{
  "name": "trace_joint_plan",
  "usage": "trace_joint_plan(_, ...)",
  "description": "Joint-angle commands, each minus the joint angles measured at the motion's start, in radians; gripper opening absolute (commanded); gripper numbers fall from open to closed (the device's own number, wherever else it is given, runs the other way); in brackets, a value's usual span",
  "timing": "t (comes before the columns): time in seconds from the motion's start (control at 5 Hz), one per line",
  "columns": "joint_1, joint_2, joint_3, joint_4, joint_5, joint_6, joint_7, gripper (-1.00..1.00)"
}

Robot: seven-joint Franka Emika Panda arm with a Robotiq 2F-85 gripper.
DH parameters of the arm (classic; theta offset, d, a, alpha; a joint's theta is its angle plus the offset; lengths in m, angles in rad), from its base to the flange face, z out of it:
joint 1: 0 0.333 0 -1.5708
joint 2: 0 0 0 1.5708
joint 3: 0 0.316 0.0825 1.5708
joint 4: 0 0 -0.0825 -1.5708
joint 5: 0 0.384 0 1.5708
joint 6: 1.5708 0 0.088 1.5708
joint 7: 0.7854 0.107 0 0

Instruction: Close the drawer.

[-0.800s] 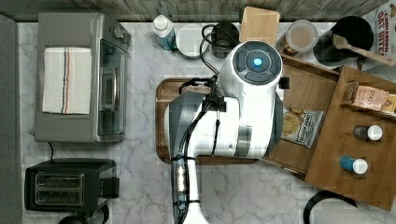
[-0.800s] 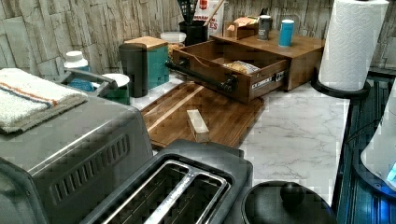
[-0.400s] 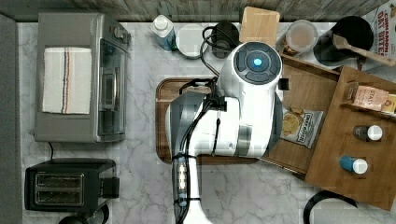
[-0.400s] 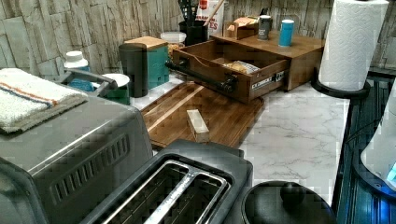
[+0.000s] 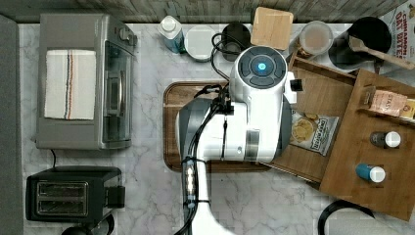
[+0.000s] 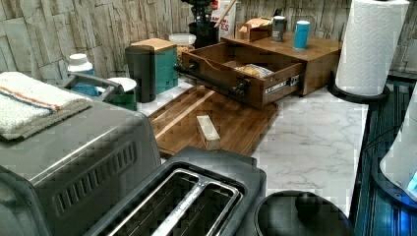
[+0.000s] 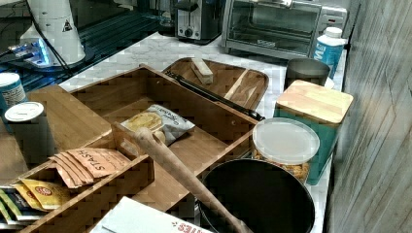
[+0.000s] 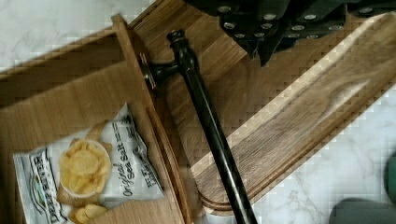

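Note:
The drawer of medium-brown wood stands pulled out from its cabinet, with a bag of chips lying inside. Its black bar handle reaches over the edge of the dark rounded tray. In the right view the drawer and its handle lie open toward the tray. My white arm hangs over the drawer's front and the tray. In the wrist view my gripper is well above the tray, a short way from the handle and not touching it.
A small pale wood block lies on the tray. A toaster oven and a toaster stand at the top view's left. A teal canister, jars and bottles line the back wall. A paper towel roll stands beside the cabinet.
The arm has shifted slightly. The drawer, tray and block have not moved.

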Motion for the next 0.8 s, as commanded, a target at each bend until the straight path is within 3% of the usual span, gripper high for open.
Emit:
trace_joint_plan(0.2, 0.021, 0.105, 0.015, 0.022, -0.041, 0.172, -0.065, -1.00)
trace_joint_plan(0.6, 0.030, 0.251, 0.018, 0.176, -0.089, 0.176, -0.076, -1.00)
trace_joint_plan(0.8, 0.044, 0.297, 0.012, 0.200, -0.105, 0.226, -0.038, -1.00)
